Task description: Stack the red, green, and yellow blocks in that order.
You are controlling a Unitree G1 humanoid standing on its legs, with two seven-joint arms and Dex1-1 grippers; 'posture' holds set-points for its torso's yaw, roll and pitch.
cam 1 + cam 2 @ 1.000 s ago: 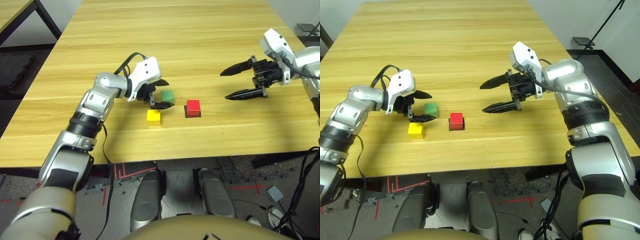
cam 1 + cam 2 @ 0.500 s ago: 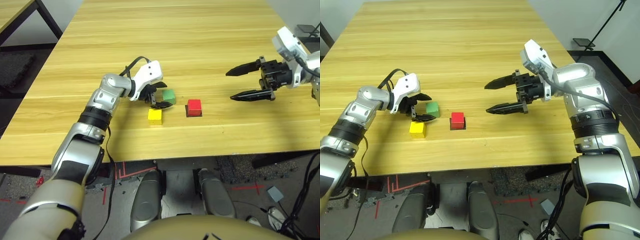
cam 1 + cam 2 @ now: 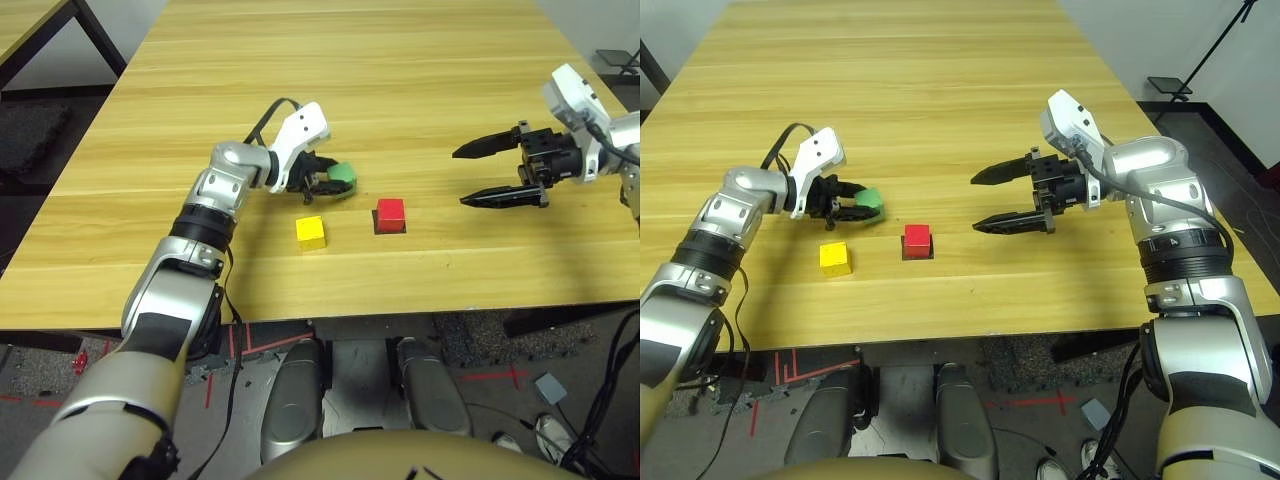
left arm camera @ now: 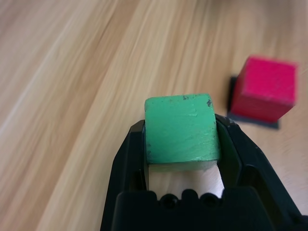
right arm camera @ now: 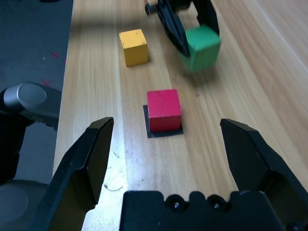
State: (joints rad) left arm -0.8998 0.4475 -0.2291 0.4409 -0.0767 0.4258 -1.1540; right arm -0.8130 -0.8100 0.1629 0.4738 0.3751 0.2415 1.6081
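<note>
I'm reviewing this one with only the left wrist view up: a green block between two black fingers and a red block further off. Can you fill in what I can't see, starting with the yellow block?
Observer: The yellow block sits alone on the table, nearer the robot than the green block and to the left of the red block.
Operator: Is the green one lifted or resting on the wood?
Observer: In the right wrist view it appears to hang clear of the table in the left gripper, with a shadow beneath.
Operator: And the other arm?
Observer: The right gripper is open and holds nothing, off to the right of the red block.
</note>
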